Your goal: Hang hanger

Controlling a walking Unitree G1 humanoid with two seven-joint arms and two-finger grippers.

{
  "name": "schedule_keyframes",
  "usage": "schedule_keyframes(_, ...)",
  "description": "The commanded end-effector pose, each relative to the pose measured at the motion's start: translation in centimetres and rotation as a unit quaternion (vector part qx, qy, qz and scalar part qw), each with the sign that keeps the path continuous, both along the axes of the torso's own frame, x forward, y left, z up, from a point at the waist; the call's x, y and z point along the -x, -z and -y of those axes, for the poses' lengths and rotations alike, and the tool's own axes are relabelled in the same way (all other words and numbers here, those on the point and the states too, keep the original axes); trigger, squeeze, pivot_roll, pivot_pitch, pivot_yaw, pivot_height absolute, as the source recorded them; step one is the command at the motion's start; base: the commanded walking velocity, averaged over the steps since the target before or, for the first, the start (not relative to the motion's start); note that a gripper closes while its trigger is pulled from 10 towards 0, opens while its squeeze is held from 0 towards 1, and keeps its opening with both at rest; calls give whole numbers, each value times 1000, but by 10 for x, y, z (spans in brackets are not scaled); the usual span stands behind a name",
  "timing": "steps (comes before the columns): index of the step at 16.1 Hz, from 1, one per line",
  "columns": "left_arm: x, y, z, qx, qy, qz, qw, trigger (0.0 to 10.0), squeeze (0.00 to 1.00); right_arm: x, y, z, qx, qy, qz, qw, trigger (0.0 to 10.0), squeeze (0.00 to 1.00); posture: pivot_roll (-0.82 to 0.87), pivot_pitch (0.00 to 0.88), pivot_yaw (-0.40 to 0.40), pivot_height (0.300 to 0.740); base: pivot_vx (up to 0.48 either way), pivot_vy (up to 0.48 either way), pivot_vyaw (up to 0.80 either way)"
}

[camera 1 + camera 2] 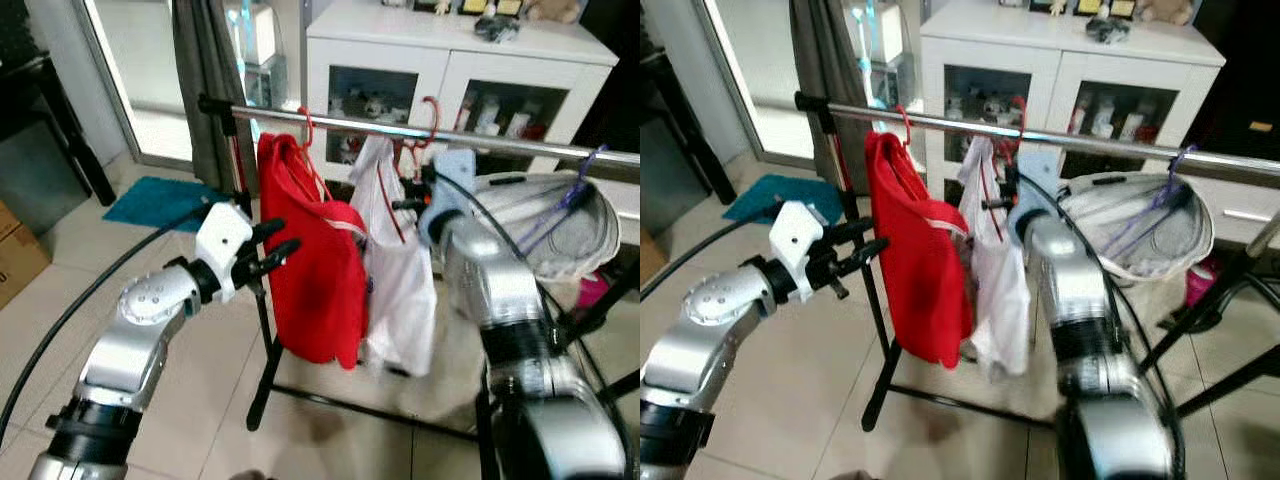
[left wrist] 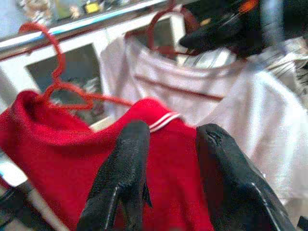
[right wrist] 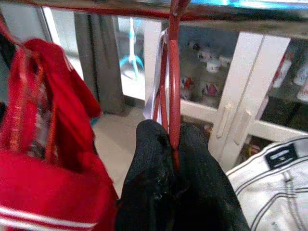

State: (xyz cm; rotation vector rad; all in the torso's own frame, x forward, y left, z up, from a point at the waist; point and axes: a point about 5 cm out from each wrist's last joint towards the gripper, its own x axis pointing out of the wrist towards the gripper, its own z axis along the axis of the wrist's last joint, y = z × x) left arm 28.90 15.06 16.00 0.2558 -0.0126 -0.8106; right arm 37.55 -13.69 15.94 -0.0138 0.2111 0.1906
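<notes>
Behind the silver clothes rail (image 1: 400,130) stands a white glass-door cabinet (image 1: 450,70), and your right gripper (image 3: 173,144) is closed on the red plastic hanger (image 3: 173,96) with the white shirt (image 1: 395,270), its hook already at the rail. If you release before the hook sits fully over, the hanger may slip off. Your left gripper (image 2: 168,159), half open and empty, is just beside the red shirt (image 1: 310,260) and could snag it.

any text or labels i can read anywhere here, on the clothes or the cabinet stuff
No text can be read in these pictures.
Dark label on the pale garment: has marks, too blurred to read.
Items behind the glass doors of the white cabinet: too small and blurred to read.
Red shirt and white shirt: no print in sight.
</notes>
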Motion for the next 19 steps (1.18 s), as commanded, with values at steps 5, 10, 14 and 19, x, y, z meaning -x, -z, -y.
schedule_keyframes(5,1,-8,0,-5,16,2,1000,10000,0,-22,0,5,10,23,-70,997,10000,0,-33,0,0,740,0,0,0)
schedule_keyframes(10,4,-5,0,-11,21,-8,1000,10000,0,-23,13,8,25,23,-114,993,10000,0,-33,0,-4,740,0,0,0)
schedule_keyframes(14,4,-4,2,-10,21,-11,1000,10000,0,-26,4,10,32,0,-66,997,10000,1000,-38,0,-5,740,0,0,0)
schedule_keyframes(19,2,-3,3,16,-12,-2,1000,10000,0,-22,-12,13,-25,-39,13,999,10000,1000,-44,0,-10,740,0,0,0)
